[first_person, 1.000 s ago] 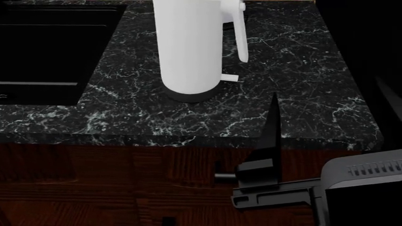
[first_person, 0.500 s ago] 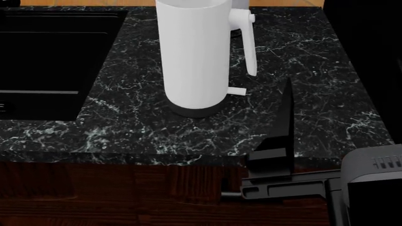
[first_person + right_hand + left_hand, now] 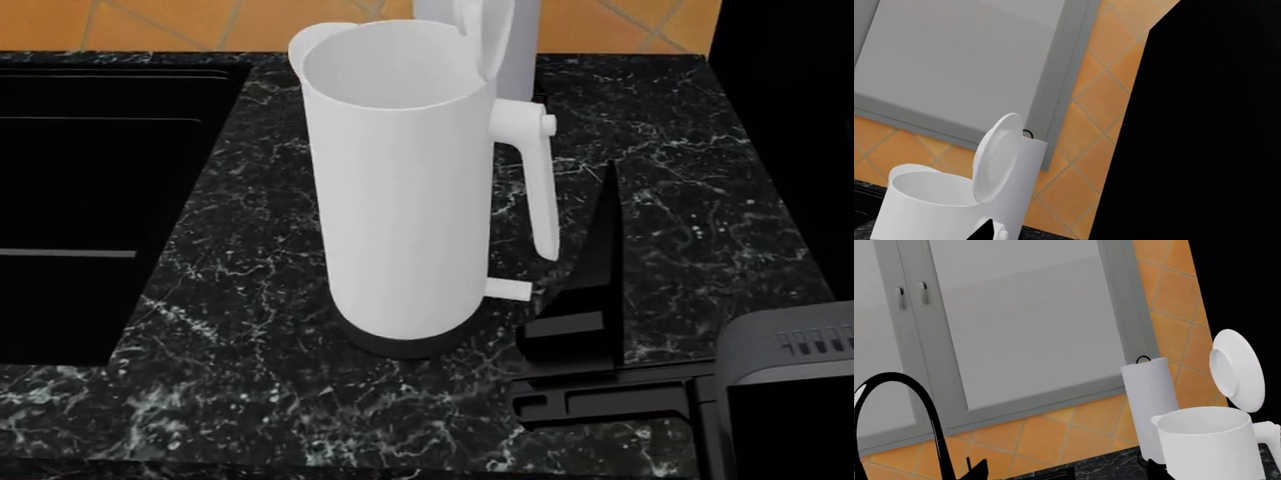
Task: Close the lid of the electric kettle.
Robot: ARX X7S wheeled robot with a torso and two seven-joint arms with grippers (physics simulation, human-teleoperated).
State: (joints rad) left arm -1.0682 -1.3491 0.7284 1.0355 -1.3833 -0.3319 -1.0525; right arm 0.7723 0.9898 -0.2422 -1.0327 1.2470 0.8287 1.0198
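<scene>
White electric kettle (image 3: 400, 200), one, lid (image 3: 1237, 370) upright, one paper roll (image 3: 1151, 405) behind; right gripper (image 3: 601, 260) state unclear

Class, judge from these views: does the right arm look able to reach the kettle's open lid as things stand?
Probably yes. The lid stands upright above the electric kettle, and the right gripper sits short of the kettle with nothing between. It is already about as high as the kettle's top, so it would have to reach forward.

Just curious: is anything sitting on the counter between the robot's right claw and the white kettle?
No. In the head view only bare black marble counter separates the right gripper from the electric kettle.
</scene>
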